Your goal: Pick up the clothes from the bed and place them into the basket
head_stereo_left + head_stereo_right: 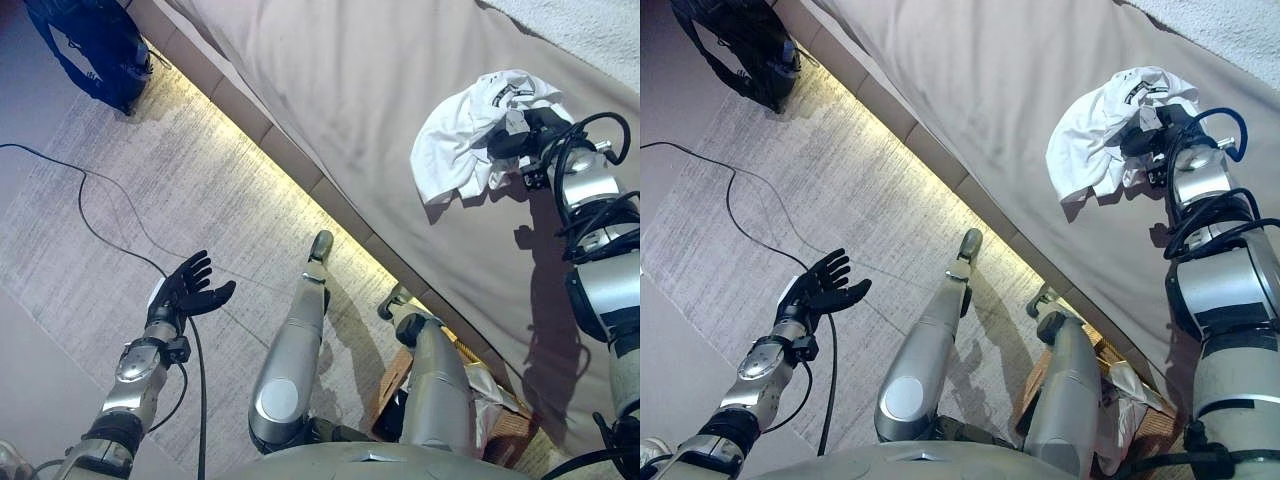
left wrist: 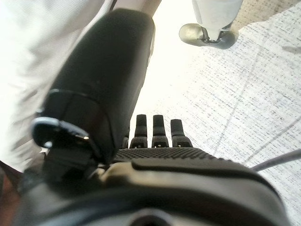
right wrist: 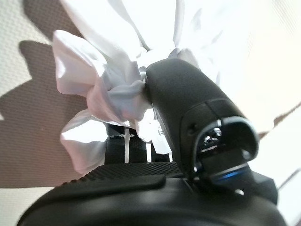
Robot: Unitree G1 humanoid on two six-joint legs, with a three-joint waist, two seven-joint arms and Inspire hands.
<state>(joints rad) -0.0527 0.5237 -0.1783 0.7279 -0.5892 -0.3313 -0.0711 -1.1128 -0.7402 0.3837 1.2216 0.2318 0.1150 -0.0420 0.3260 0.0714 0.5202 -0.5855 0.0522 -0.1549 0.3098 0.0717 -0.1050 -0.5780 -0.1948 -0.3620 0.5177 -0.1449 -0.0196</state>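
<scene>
White T-shirt (image 1: 468,140) — soft, light, limp cotton by the look of it; no stiffness, will sag and trail from any hold. Not fragile, not slippery, but loose folds may slide out of a shallow pinch. Best taken at a thick gather near the middle of the bunch, so the hem and sleeves hang short and do not drag over the bed edge or catch on the basket rim.

Where it is: bunched up over the bed (image 1: 380,90), on the beige sheet, well in from the lit bed edge. The shadow under it in the right wrist view suggests it is partly raised; whether any part touches the sheet, cannot tell.

Right hand (image 1: 1148,128): fingers and thumb curled into the shirt's near side, a wad of cloth pinched between them — clear in the right wrist view, where folds bulge out around the thumb.

Look of the shirt: plain white, crumpled, deep creases, a patch of dark print on the upper fold, a flap hanging toward the bed edge.

Left hand (image 1: 185,290): out over the grey carpet (image 1: 150,170), fingers spread and relaxed, holding nothing. Idle.

Basket (image 1: 505,425): wicker, on the floor by the bed edge, some pale cloth already inside. Well apart from the shirt.

Dark backpack (image 1: 95,45) on the floor, far off.
</scene>
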